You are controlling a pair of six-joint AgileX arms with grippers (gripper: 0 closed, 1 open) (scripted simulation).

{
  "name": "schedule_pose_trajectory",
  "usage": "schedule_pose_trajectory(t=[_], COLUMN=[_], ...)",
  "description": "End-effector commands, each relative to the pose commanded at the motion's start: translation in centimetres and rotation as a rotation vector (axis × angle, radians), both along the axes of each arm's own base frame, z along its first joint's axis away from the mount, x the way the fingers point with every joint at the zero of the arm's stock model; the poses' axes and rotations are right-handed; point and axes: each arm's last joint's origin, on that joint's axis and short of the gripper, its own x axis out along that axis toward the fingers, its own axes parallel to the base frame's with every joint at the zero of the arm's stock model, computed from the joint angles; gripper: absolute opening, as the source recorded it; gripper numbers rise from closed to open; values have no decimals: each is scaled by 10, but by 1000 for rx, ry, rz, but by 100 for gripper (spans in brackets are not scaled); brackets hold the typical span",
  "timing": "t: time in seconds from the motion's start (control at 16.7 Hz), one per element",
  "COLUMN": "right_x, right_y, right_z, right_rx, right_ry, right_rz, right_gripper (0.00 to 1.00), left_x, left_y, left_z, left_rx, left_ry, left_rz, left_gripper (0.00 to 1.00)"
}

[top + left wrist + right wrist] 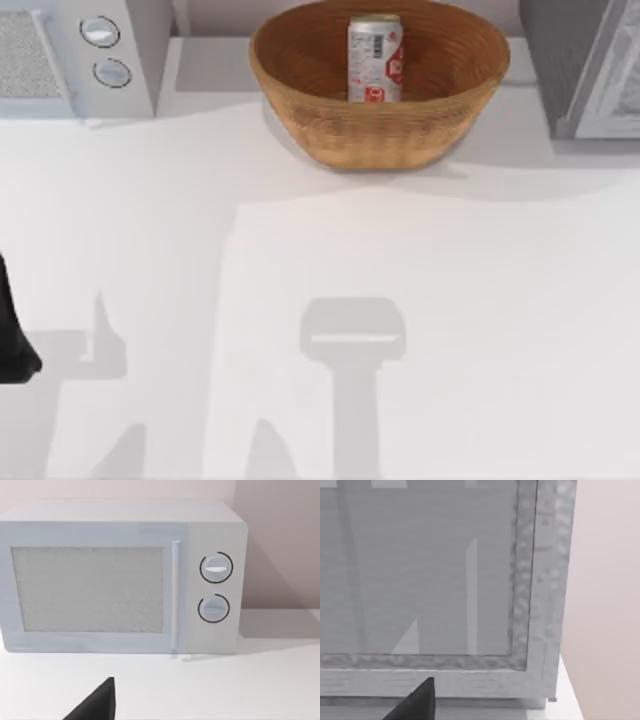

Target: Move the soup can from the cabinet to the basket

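The soup can point(375, 58) stands upright inside the tan woven basket point(300, 95) at the back middle of the table, its silver top and red-and-white label showing. The cabinet point(560, 60) stands at the back right, to the right of the basket, with its pale framed door point(420, 580) close in front of the right wrist camera. A dark part of my left arm point(14, 335) sits at the table's left edge, far from the basket. A dark tip of my left gripper point(97, 705) faces the white box; a dark tip of my right gripper point(417, 702) faces the cabinet door.
A white box with two round knobs point(105, 50) stands at the back left, its front panel and handle point(175, 595) facing the left wrist camera. Arm shadows fall across the white tabletop point(480, 330) in front of the basket.
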Motion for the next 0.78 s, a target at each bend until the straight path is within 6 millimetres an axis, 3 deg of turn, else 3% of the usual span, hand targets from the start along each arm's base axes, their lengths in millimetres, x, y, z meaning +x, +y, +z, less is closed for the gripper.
schedule_pose_trajectory(t=[0.24,0.48,0.78], right_x=[15,25,22], right_y=[-34,-58,-49], right_z=[47,121,225], right_rx=[-10,-16,17], right_ry=[-3,-7,10], right_rz=[-3,-3,-2], right_gripper=[100,100,100], left_x=[0,0,0], left_y=[0,0,0], left_z=[0,0,0], left_rx=[0,0,0], left_ry=[0,0,0], left_rz=[0,0,0], left_gripper=[100,100,100])
